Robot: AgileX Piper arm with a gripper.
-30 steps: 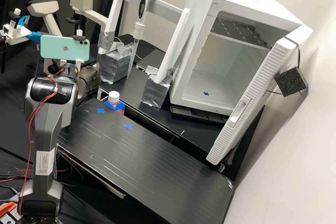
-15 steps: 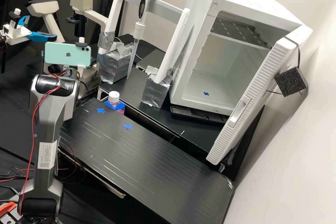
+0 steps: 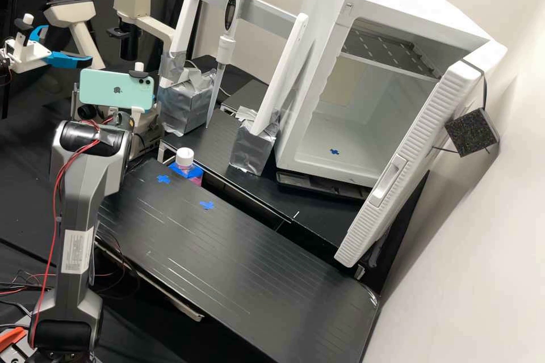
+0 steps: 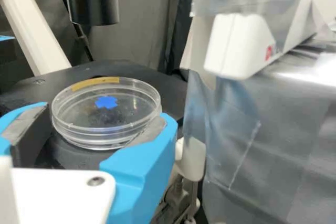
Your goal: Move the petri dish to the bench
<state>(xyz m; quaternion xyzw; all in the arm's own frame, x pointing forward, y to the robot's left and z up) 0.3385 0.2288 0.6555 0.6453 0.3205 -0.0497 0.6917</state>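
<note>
Arm [image 3: 85,198], white printed label [image 3: 76,251] down its side, wrist end now nudged a touch closer to the taped box [image 3: 184,106] than half a second ago! Mint phone [image 3: 113,89], logo on its back. Black microscope stage [image 4: 170,92] next, then gripper [image 4: 105,125] spread wide, straddling the petri dish [image 4: 79,113] on that stage, contact too close to call. Tan strip [image 4: 94,83] at the dish's rim, blue cross [image 4: 106,102] within its outline.
</note>
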